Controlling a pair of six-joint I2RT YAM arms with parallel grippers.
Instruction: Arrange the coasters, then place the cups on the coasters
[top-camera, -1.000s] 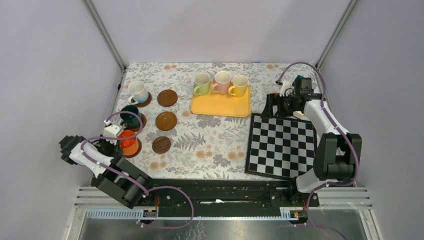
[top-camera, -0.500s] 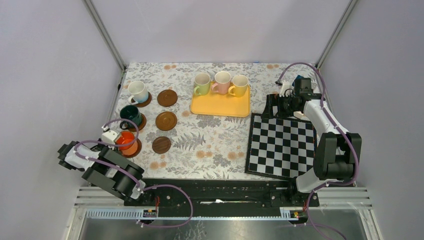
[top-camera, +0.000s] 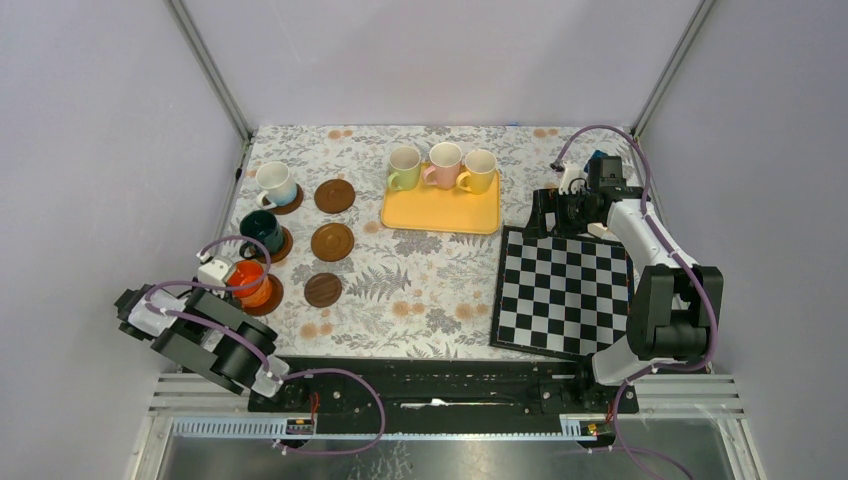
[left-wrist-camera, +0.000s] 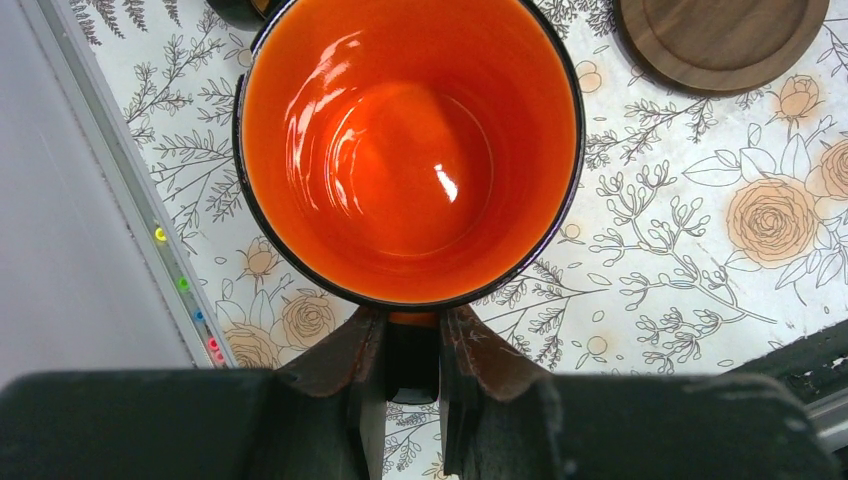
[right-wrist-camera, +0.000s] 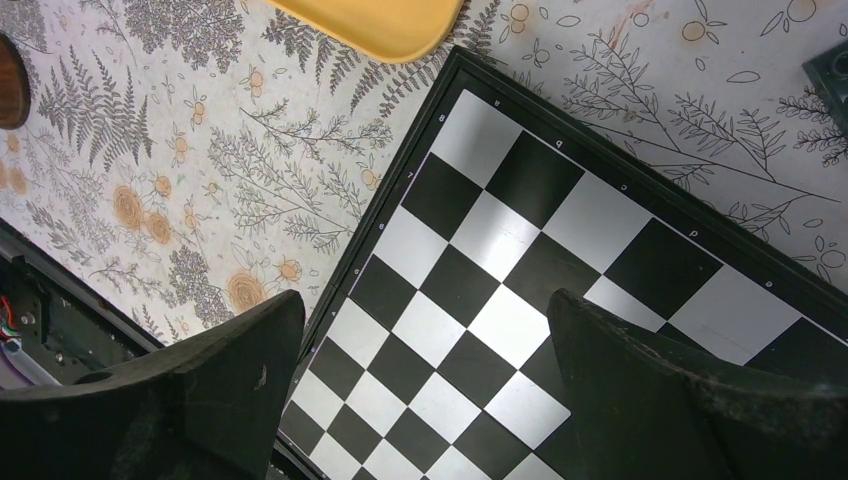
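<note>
Orange cup (left-wrist-camera: 410, 150) first: your left jaws are pinched narrow on its handle, one finger each side, mouth of the cup facing the wrist cam. From the top cam it's at the near-left coaster (top-camera: 268, 298); can't tell if it's resting on it or just above.

Behind it, the dark green cup (top-camera: 262, 228) sits on the mid-left coaster (top-camera: 281, 244), and the white cup (top-camera: 272, 182) on the far-left coaster (top-camera: 289, 201). The next column to the right has 3 bare coasters: far (top-camera: 334, 195), middle (top-camera: 332, 241), near (top-camera: 323, 290).

At back centre, the yellow tray (top-camera: 440, 214) carries the light green cup (top-camera: 403, 167), pink cup (top-camera: 444, 163) & yellow cup (top-camera: 479, 170) in a row.

Your right jaws hang wide apart w/ nothing between them, over the chequered board (top-camera: 562, 290) at the right of the floral tabletop (top-camera: 420, 290).
</note>
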